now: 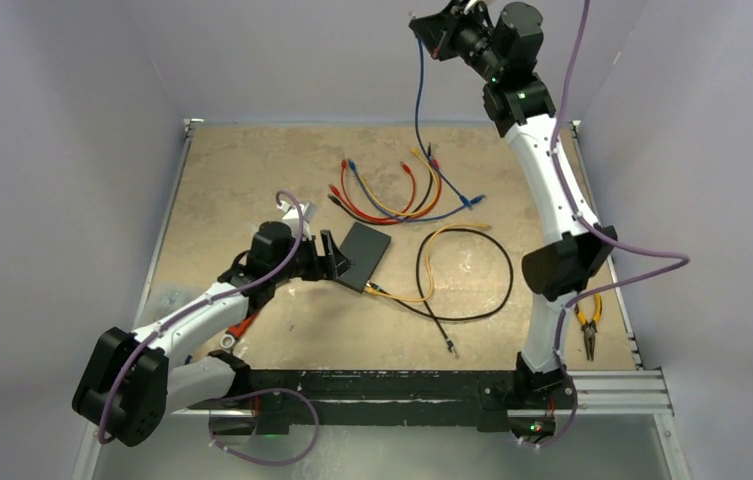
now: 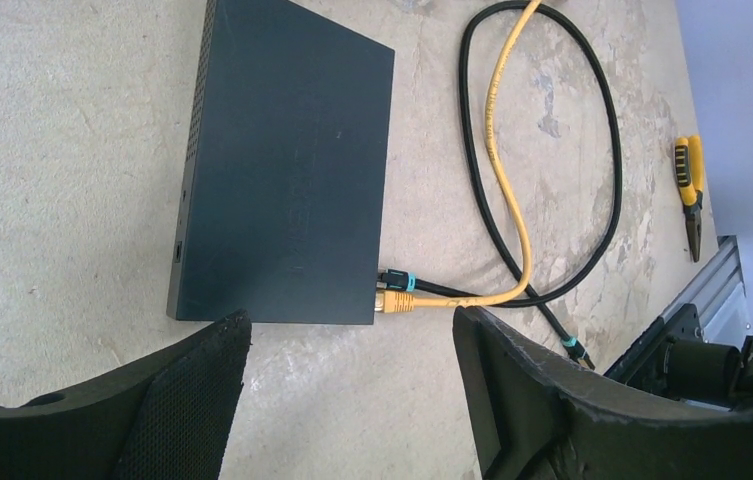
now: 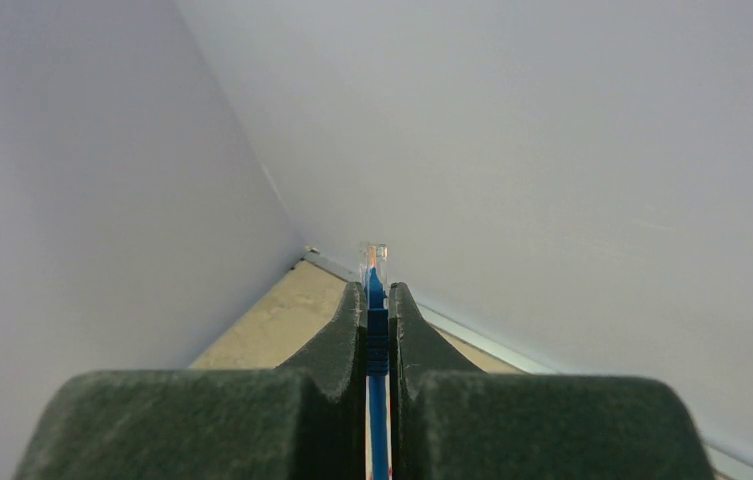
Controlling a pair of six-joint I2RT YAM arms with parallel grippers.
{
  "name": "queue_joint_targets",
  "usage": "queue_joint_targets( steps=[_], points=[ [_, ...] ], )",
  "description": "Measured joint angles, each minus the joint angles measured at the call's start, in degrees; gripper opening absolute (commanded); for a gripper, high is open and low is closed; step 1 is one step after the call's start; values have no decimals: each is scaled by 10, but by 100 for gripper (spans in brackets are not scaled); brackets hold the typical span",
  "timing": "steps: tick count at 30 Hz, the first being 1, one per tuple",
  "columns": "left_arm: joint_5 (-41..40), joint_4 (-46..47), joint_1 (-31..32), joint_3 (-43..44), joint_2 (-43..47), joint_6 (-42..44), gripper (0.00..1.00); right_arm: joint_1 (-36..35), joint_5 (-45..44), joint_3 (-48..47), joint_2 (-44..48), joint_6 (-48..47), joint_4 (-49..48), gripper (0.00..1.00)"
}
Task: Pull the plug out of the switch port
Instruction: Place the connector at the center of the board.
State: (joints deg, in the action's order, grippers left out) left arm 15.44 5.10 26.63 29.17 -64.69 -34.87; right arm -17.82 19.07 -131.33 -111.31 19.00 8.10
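Left jaws are spread wide with nothing in them, just short of the near edge of the flat matte black rectangular switch (image 2: pixel 287 170), which lies on the tan desk (image 1: pixel 242 170). A yellow cable plug (image 2: pixel 392 302) and a black cable plug (image 2: pixel 399 279) sit in its side by the corner. Way back, up high, right jaws are clamped on a blue cable (image 3: pixel 378 400), its clear plug tip (image 3: pixel 373 255) poking out.

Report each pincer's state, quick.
Left pincer: open, holding nothing, just short of the switch.
Right pincer: shut on the blue cable.
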Motion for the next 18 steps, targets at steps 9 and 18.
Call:
queue_joint_targets(
  steps=[9,18],
  points=[
    [7,-1,0,0,1,-1,74,33,76,-68,-169,43,-30,0],
    [13,1,0,-22,19,-15,74,31,155,-26,-268,119,-64,0]
  ],
)
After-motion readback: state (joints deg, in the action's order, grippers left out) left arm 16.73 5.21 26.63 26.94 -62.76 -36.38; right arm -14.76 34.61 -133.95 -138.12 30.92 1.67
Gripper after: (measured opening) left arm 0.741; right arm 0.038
